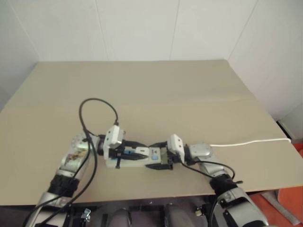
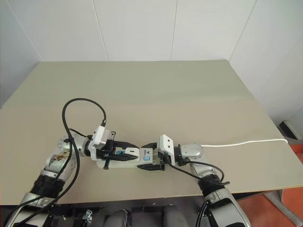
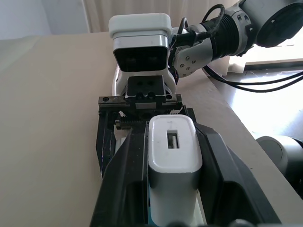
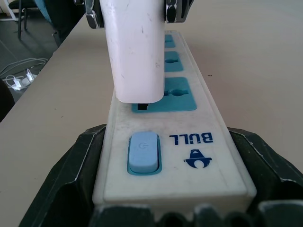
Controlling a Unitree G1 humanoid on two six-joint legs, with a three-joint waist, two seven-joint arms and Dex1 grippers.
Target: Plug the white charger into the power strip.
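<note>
Your left gripper [image 3: 173, 189]: jaws pinching white charger [image 3: 173, 161], held over power strip [image 4: 189, 142]. Charger bottom sits just above blue socket [image 4: 179, 94] nearest switch [image 4: 143, 152]; small gap shows in right wrist view, prongs hidden, cannot tell if seated. Your right gripper [image 4: 173, 208]: jaws spread wide around strip's switch end, black fingers [image 4: 71, 175] flanking both sides. Strip lies flat near tabletop [image 1: 165, 90] front edge. Thin white cable [image 1: 251, 141] runs off toward tabletop's right edge.

The power strip [image 2: 124, 161] lay on the table [image 2: 156, 94] near its front edge — the white charger [image 4: 135, 52] stood over the socket beside the switch [image 4: 142, 151].
</note>
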